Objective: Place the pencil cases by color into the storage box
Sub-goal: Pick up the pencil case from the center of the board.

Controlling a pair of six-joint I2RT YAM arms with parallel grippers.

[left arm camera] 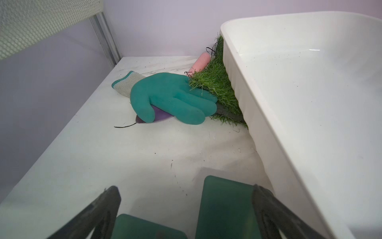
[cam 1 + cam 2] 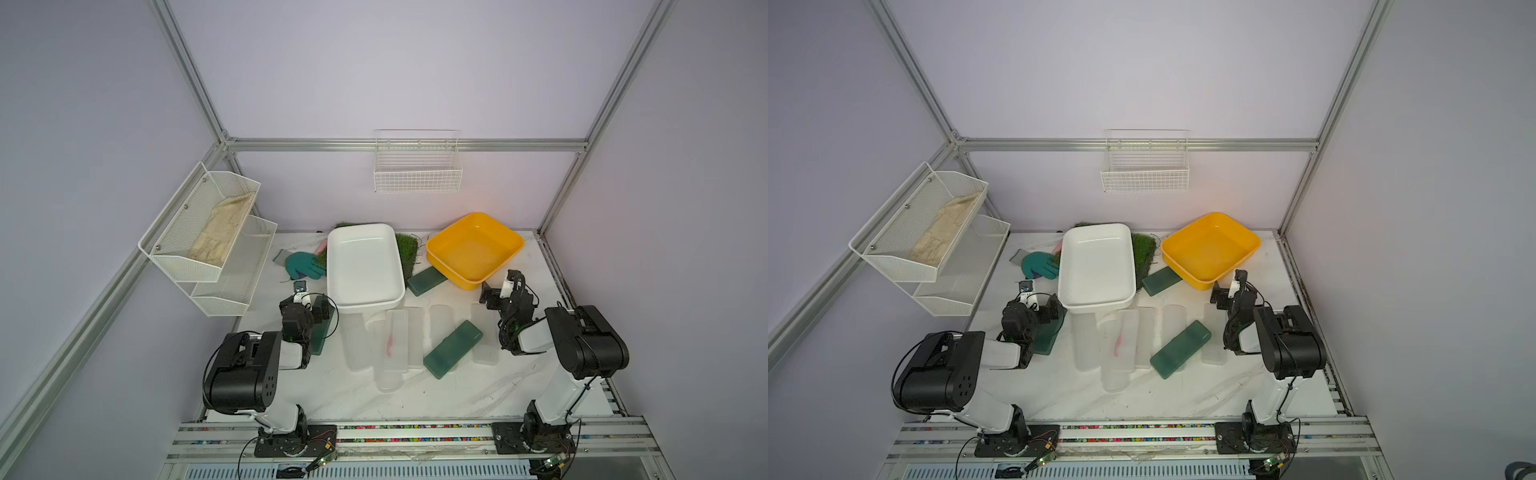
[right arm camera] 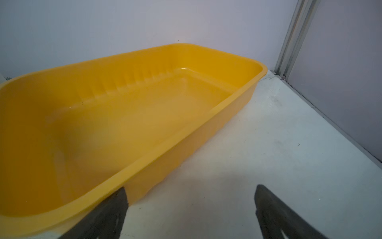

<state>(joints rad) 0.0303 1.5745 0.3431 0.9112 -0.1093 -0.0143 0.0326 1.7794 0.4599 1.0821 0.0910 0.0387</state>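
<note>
left gripper point(image 1: 185, 187): jaws wide apart, nothing pinched, sitting over two flat dark green rectangular cases point(image 1: 224, 207)
right gripper point(image 3: 191, 188): spread too, empty, just beside the yellow plastic tub point(image 3: 124, 115)
frosted white oblong cases point(image 2: 356, 345): lying in a row in front of the white plastic tub point(image 2: 365, 266)

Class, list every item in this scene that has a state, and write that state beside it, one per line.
left gripper: open, empty
right gripper: open, empty
white tub: empty
yellow tub: empty
dark green cases: outside both tubs, unsorted
frosted cases: outside both tubs, unsorted
wire basket: empty
</note>
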